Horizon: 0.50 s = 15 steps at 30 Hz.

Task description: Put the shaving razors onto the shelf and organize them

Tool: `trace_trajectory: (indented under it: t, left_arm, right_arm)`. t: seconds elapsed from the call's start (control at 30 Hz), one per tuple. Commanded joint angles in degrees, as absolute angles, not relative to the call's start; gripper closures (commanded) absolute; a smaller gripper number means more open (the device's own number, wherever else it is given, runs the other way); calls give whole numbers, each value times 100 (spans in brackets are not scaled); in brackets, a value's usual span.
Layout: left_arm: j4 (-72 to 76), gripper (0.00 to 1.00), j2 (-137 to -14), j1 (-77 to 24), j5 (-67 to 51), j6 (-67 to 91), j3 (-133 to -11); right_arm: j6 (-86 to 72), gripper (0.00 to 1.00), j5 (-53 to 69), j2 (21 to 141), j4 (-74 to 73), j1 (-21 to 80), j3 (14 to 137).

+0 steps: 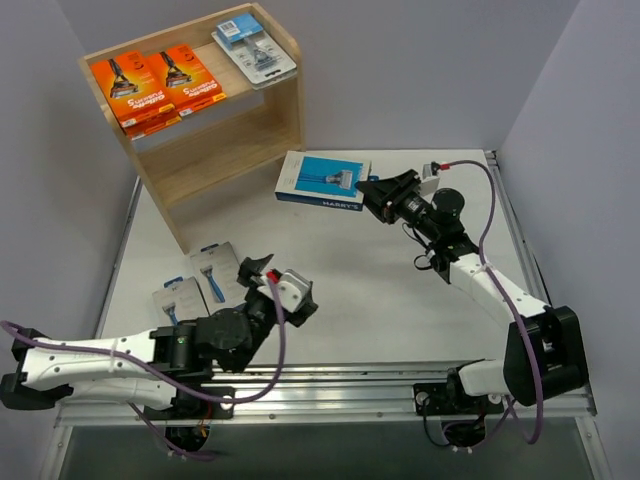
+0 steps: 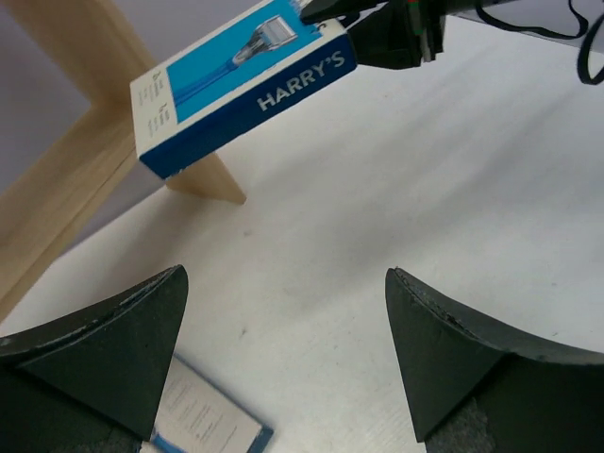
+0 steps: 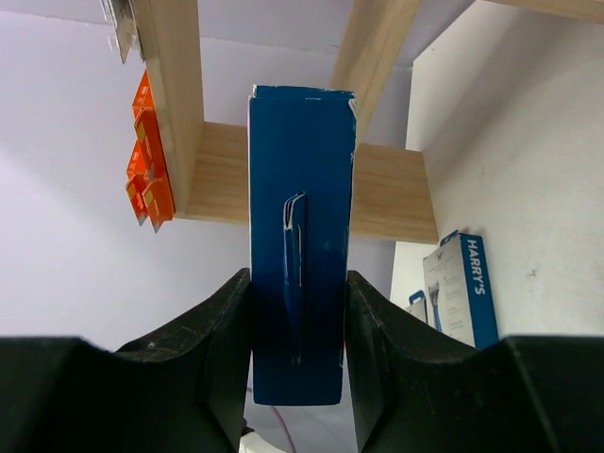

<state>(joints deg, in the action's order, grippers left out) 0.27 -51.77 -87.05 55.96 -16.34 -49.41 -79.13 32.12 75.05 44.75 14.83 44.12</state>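
Right end effector (image 1: 372, 192): clamped on one short end of the blue Harry's razor box (image 1: 324, 182), a finger pressed to each broad face.
Harry's razor box: held clear of the desk (image 1: 350, 280), near the right front corner of the shelf (image 1: 215, 160), outside it.
Left end effector (image 1: 275, 282): fingers spread wide apart with nothing between them, high over the near left of the desk.
Shelf top: two stacks of orange razor boxes (image 1: 155, 78) lie side by side on the left, with the clear blister pack (image 1: 255, 48) at the right end.
Lower tier: no pack can be seen on it.
Desk: two grey-and-blue razor packs (image 1: 200, 283) lie flat well below the left end effector.
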Motion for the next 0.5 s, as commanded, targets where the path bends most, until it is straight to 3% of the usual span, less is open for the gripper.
trace_trajectory:
  t: [0.0, 0.2, 0.47]
  left_arm:
    - [-1296, 6, -4554, -8640, 6246, -617, -5027]
    - [-2915, 6, -3499, -8552, 7171, 535, -5229]
    - [-3612, 6, -2559, -8534, 7891, 748, -5054]
  right_arm:
    - [-7647, 100, 2673, 7786, 5018, 1933, 5018]
    - [-7647, 100, 2145, 8630, 5370, 2477, 5712]
    - [-7664, 100, 1469, 9929, 5677, 2988, 6871]
